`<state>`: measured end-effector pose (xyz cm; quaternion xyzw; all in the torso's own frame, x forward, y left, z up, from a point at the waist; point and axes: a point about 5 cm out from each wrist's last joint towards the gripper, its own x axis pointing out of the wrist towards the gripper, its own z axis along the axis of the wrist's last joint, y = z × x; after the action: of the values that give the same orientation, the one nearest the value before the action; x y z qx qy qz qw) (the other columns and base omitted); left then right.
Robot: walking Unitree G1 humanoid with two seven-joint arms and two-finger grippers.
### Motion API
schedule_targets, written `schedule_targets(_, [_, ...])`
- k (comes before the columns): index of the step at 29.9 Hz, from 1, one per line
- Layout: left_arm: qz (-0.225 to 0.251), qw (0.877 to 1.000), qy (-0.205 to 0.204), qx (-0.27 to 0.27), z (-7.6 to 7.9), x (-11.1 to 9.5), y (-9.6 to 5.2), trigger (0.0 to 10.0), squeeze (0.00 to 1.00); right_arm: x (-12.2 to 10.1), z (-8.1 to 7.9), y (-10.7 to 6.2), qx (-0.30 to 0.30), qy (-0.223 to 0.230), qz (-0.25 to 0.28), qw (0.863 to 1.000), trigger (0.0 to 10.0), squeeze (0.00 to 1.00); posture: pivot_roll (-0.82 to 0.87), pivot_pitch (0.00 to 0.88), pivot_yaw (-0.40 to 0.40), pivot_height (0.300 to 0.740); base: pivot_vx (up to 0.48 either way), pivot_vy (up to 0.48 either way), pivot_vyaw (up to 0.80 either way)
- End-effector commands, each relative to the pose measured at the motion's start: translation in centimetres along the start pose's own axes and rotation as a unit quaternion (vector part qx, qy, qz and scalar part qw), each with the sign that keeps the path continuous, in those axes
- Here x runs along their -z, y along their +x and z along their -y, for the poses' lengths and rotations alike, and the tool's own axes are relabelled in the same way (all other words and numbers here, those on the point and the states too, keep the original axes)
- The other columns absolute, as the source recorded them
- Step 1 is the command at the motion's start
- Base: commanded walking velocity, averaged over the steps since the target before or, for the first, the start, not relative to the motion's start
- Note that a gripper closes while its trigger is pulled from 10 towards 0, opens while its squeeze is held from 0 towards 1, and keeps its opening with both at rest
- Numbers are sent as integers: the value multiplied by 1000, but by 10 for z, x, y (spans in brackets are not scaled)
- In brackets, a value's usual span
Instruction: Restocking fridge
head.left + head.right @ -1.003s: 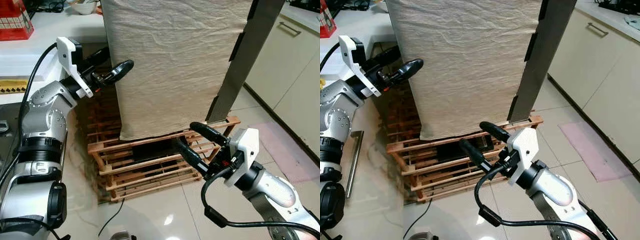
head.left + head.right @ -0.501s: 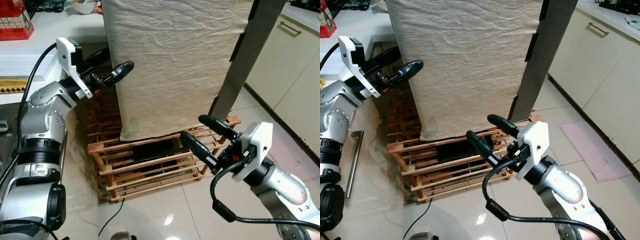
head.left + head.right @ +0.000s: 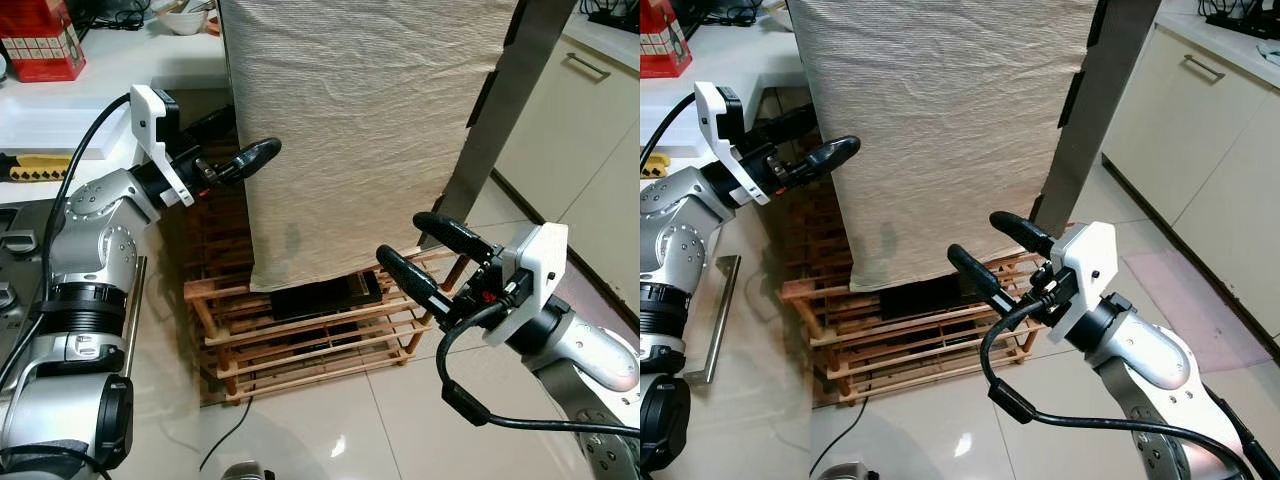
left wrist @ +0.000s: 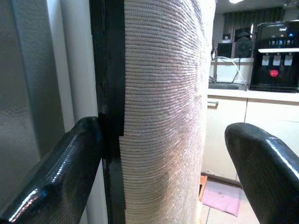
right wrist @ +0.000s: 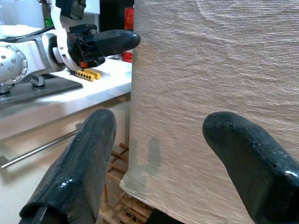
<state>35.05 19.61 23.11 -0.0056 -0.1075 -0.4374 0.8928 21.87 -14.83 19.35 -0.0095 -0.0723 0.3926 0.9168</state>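
- Fridge, draped in a beige ribbed cloth, standing on a wooden slatted pallet at centre of the head views, reaching up to 12 o'clock.
- Dark door edge slanting down the fridge's 3 o'clock side toward the pallet.
- Left gripper raised at 9 o'clock, fingers parted and straddling the fridge's near corner: one finger seen in the left wrist view pressed against the dark edge strip beside the cloth, the other out in front of the cloth face, apart from it.
- Right gripper at 4 o'clock, released, both black fingers spread wide and pointing at the lower hem of the cloth, near it but not touching; nothing held.
- White counter at 10 o'clock, carrying a red box and a bowl.
- Pale cabinet doors at 2 o'clock, with a pink mat on the tiled floor beneath them.
- Black cable trailing across the floor at 7 o'clock, below the pallet.
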Motion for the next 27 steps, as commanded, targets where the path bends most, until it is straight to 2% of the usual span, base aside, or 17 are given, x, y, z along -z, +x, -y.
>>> schedule_targets(1, [-26,999,-2,36,10,8,7,10000,0,-1,4,-1,3,-3,-4,1000,10000,0,-7,0,-13,740,0,0,0])
schedule_targets(6, [-27,997,-18,77,18,3,4,10000,0,1,2,-6,-7,5,-11,1000,10000,0,-12,0,-10,740,0,0,0])
schedule_targets(9, [-1,988,-63,142,30,-16,-5,10000,0,-2,-2,-18,-15,20,-7,1000,10000,0,-12,0,-5,740,0,0,0])
schedule_targets(10, [-1,988,-63,142,30,-16,-5,10000,0,-2,-2,-18,-15,20,-7,1000,10000,0,-12,0,-5,740,0,0,0])
schedule_targets(12, [5,980,-88,177,36,-26,-13,10000,0,-2,-7,-29,-22,32,-13,999,10000,0,-10,0,-4,740,0,0,0])
schedule_targets(14, [10,967,-121,224,47,-37,-25,10000,0,5,-13,-44,-27,48,-39,998,10000,0,-10,0,-4,740,0,0,0])
schedule_targets(15, [10,967,-121,224,47,-37,-25,10000,0,5,-13,-44,-27,48,-39,998,10000,0,-10,0,-4,740,0,0,0])
schedule_targets(17, [25,953,-154,261,56,-47,-34,10000,0,15,-17,-59,-24,59,-74,995,10000,0,-12,0,-4,740,0,0,0])
schedule_targets(19, [42,944,-174,277,61,-54,-40,10000,0,24,-17,-70,-6,65,-96,993,10000,0,-13,0,-4,740,0,0,0])
schedule_targets(20, [75,944,-185,263,57,-59,-46,10000,0,35,-11,-82,37,72,-111,991,10000,0,-16,0,-4,740,0,0,0])
schedule_targets(21, [75,944,-185,263,57,-59,-46,10000,0,35,-11,-82,37,72,-111,991,10000,0,-16,0,-4,740,0,0,0])
schedule_targets(22, [122,950,-194,214,45,-63,-49,10000,0,46,-1,-91,91,56,-124,986,10000,0,-18,0,-3,740,0,0,0])
schedule_targets(23, [142,952,-198,184,38,-63,-51,10000,0,49,3,-93,115,56,-126,984,10000,0,-19,0,-3,740,0,0,0])
schedule_targets(24, [142,952,-198,184,38,-63,-51,10000,0,49,3,-93,115,56,-126,984,10000,0,-19,0,-3,740,0,0,0])
schedule_targets(25, [175,956,-206,113,18,-61,-56,10000,0,55,10,-97,156,42,-131,978,10000,0,-18,0,-5,740,0,0,0])
schedule_targets(26, [175,956,-206,113,18,-61,-56,10000,0,55,10,-97,156,42,-131,978,10000,0,-18,0,-5,740,0,0,0])
schedule_targets(27, [168,966,-189,48,7,-55,-60,10000,0,63,13,-99,181,46,-135,973,10000,0,-18,0,-7,740,0,0,0])
